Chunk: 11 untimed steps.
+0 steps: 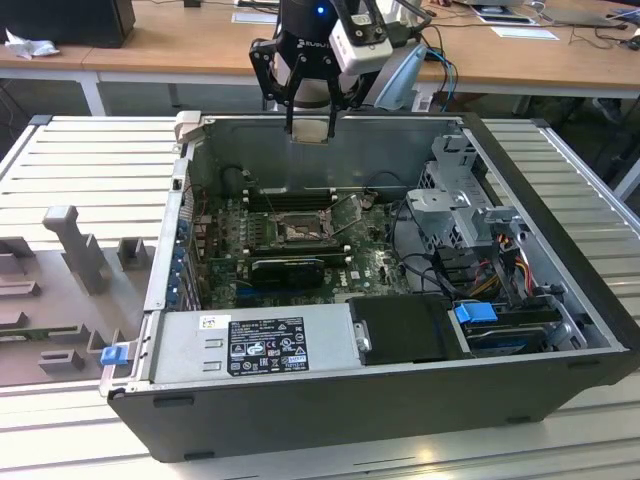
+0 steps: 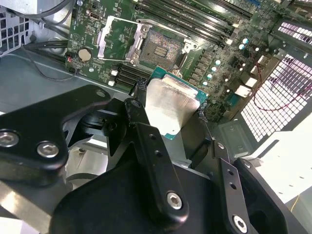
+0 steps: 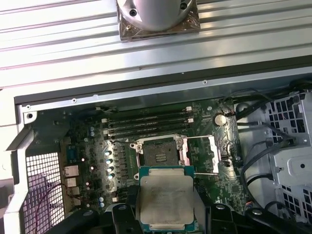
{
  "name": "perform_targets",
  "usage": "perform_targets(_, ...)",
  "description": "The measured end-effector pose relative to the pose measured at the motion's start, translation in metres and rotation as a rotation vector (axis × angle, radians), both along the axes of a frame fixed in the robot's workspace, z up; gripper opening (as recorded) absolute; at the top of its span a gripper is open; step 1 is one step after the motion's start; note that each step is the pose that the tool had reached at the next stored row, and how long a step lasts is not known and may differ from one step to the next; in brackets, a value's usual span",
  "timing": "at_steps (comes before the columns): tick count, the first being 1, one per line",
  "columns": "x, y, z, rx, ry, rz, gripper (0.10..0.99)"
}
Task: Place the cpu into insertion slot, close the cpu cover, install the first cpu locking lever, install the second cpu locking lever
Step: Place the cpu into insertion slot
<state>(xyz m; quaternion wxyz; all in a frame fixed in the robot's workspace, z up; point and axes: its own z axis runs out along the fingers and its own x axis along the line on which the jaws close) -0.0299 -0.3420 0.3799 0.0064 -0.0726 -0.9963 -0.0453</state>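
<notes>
The gripper (image 1: 310, 133) hangs over the rear wall of an open computer case (image 1: 350, 425), well above the motherboard (image 3: 229, 163). Its black jaws are closed on the cpu (image 2: 168, 105) and press on two opposite edges of it.

The cpu lies flat between the jaws, with its dull silvery metal top turned up toward both wrist cameras. A thin green border shows around this top. The chip is almost square, so no long axis is clear. In the first wrist view its edges run parallel to the edges of the insertion slot (image 3: 161, 153). There it appears just beside the slot and is not seated in it.

The slot is a square black frame with a golden-brown field of contacts, and it is bare. The cpu cover (image 3: 186, 152), a thin shiny metal frame with an open centre, is swung open to one side of the slot. On the other side of the slot run long black memory slots (image 3: 146, 122).

The case is black outside and grey sheet metal inside, and it lies on its side. It rests on a desk (image 1: 90, 160) made of ribbed silvery profiles. Behind it stands a wooden desk (image 1: 180, 45) with papers on it.
</notes>
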Motion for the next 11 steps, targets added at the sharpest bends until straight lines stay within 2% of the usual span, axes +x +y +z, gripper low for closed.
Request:
perform_targets(6,0.0000,0.0000,-0.0002,0.000,0.0001,-0.019,0.529)
perform_targets(11,0.0000,0.0000,-0.0003,0.000,0.0000,-0.059,0.529)
